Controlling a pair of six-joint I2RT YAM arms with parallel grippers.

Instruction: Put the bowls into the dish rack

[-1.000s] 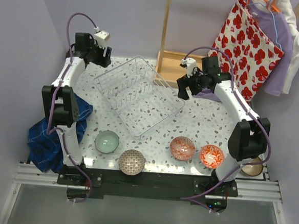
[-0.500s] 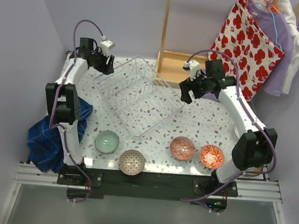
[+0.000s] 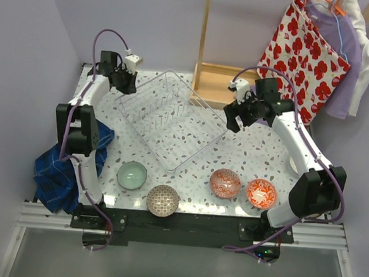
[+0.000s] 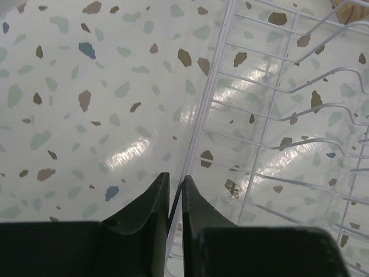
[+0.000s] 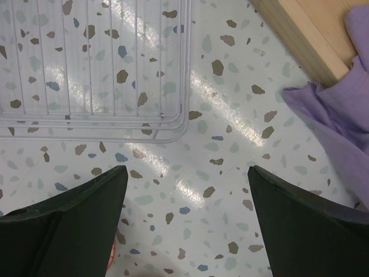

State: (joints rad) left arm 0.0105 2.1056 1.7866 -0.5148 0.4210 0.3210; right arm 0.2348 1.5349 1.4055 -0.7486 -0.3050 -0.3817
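The clear wire dish rack (image 3: 173, 122) sits diagonally at the table's middle back, with no bowl in it. My left gripper (image 3: 124, 82) is at its far left corner. In the left wrist view, the left gripper (image 4: 176, 180) is shut on the rim wire of the dish rack (image 4: 277, 133). My right gripper (image 3: 233, 120) hovers open just off the rack's right corner. The right wrist view shows the right gripper (image 5: 187, 173) with only table between its fingers and the rack (image 5: 115, 63) ahead. Near the front lie a pale green bowl (image 3: 132, 175), a brown net-patterned bowl (image 3: 162, 200) and two red patterned bowls (image 3: 225, 183) (image 3: 261, 193).
A shallow wooden box (image 3: 217, 80) stands behind the rack, with purple cloth (image 5: 328, 115) beside it. A blue cloth (image 3: 59, 168) hangs off the left edge. A red flowered bag (image 3: 307, 58) hangs at the back right.
My left gripper moved down onto the rack's far left corner and closed on its rim wire. My right arm shifted a little to the right and stayed open.
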